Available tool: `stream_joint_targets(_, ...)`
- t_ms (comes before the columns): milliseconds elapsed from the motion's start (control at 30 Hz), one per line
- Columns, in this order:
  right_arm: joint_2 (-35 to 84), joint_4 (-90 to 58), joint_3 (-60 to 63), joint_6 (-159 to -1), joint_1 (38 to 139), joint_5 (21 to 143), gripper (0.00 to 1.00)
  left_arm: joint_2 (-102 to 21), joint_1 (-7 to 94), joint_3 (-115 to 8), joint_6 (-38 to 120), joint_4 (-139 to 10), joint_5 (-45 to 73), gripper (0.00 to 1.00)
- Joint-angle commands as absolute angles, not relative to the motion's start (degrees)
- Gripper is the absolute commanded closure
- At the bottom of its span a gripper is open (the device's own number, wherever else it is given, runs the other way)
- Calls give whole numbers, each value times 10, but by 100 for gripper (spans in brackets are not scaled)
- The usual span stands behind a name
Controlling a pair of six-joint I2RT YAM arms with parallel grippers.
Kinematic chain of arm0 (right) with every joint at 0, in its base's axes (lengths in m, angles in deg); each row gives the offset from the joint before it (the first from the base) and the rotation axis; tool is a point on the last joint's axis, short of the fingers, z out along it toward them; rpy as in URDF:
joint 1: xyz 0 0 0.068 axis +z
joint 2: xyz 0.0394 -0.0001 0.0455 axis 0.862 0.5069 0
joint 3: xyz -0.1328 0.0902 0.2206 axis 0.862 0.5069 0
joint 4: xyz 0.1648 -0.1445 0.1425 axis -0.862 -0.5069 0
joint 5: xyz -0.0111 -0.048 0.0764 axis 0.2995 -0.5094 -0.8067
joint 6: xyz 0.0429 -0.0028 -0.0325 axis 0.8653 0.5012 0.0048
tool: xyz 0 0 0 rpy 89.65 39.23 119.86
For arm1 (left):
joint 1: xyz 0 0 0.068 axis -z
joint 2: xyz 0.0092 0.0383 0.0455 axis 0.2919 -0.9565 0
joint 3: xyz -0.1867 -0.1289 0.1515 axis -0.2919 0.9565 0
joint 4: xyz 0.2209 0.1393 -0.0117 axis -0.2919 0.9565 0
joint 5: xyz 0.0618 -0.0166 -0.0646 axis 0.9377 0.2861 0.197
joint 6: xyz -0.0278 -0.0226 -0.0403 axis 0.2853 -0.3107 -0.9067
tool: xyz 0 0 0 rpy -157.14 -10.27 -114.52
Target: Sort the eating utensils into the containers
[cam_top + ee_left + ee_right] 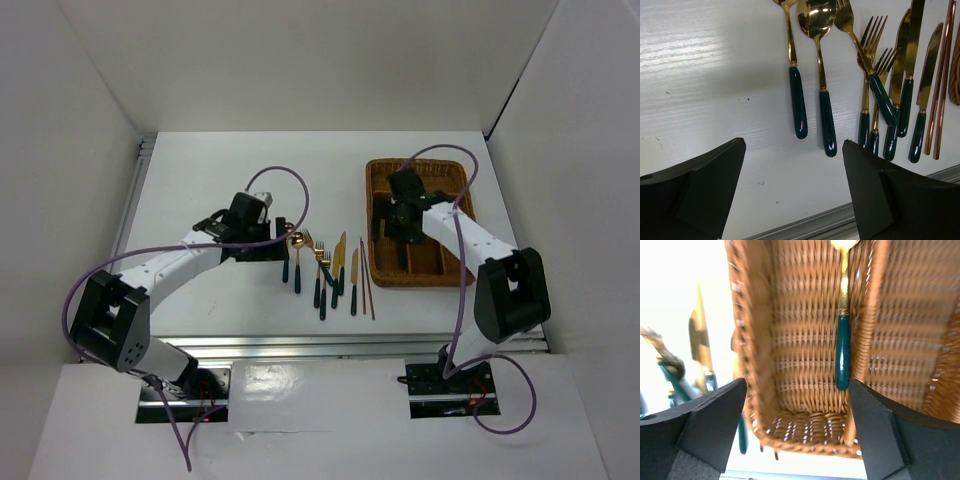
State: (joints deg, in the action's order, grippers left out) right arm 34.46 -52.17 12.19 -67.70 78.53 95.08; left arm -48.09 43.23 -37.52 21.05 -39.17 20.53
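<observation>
Several gold utensils with dark green handles lie in a row on the white table: a spoon [297,262], forks [320,270], knives [339,262] and thin brown chopsticks [367,280]. My left gripper [284,240] hangs open just left of the row. In the left wrist view its jaws [794,145] stand wide over bare table, below the spoon [819,55] and forks [871,50]. My right gripper [395,225] is open over the wicker tray [380,175]. Beneath it one green-handled utensil [842,360] lies in the tray's left compartment, against the divider, free of the fingers.
A metal rail [300,345] runs along the table's near edge, well away from the left fingers [815,222]. The tray's end wall [805,440] is close under the right gripper. White walls enclose the table on three sides. Purple cables loop over both arms.
</observation>
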Motion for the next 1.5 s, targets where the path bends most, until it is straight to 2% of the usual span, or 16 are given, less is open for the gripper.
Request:
stream_joint_targets(0, 282, -564, 56, -673, 795, 981, 8, -493, 442, -372, 207, -409, 215, 6)
stream_joint_targets(133, 231, -573, 36, -673, 800, 981, 2, -524, 468, -379, 201, -402, 238, 9)
stream_joint_targets(333, 147, -566, 65, -668, 806, 969, 1, -576, 516, -391, 173, -402, 269, 12)
stream_joint_targets(433, 127, -561, 81, -668, 806, 963, 1, -599, 521, -391, 155, -402, 294, 17)
stream_joint_targets(633, 115, -553, 94, -663, 806, 930, 1, -624, 521, -422, 155, -384, 336, 27)
stream_joint_targets(800, 105, -530, 117, -663, 806, 885, 1, -654, 521, -458, 165, -378, 348, 29)
stream_joint_targets(900, 105, -524, 123, -657, 806, 879, 1, -668, 521, -472, 165, -378, 359, 35)
stream_joint_targets(1167, 100, -529, 123, -657, 811, 890, 1, -704, 521, -469, 154, -358, 369, 42)
stream_joint_targets(1233, 100, -529, 123, -657, 811, 890, 1, -704, 521, -463, 154, -358, 369, 46)
stream_joint_targets(1333, 100, -529, 123, -645, 811, 897, 1, -711, 521, -463, 154, -358, 369, 64)
stream_joint_targets(1400, 94, -529, 123, -638, 811, 917, 1, -716, 521, -463, 154, -358, 369, 82)
stream_joint_targets(1467, 89, -536, 123, -625, 811, 935, 1, -721, 516, -463, 154, -358, 369, 94)
